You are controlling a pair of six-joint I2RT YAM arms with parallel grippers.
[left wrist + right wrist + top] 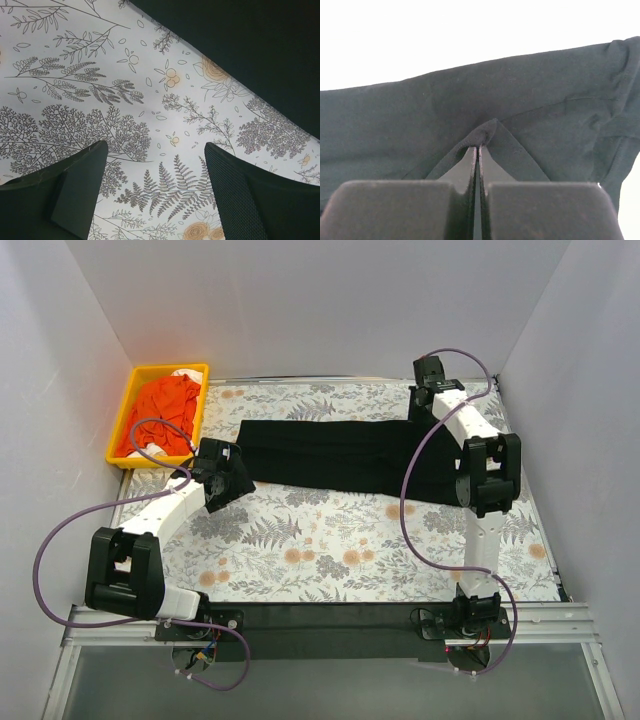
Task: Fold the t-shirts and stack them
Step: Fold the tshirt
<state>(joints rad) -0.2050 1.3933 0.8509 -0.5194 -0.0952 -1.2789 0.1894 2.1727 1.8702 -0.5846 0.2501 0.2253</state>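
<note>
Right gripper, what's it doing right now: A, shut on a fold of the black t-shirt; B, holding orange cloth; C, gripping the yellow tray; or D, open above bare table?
A: the right wrist view shows the right gripper closed, with a ridge of the black t-shirt pinched between its jaws.

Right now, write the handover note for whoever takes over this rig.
Left gripper: jaws open, empty, over the bare table by the left end of the black t-shirt.
Right gripper: jaws shut on a pinch of that shirt at its right end.
Done: the shirt lies as a long band across the table.
Left: fold it shorter and stack it; orange cloth lies bunched in the yellow tray.
</note>
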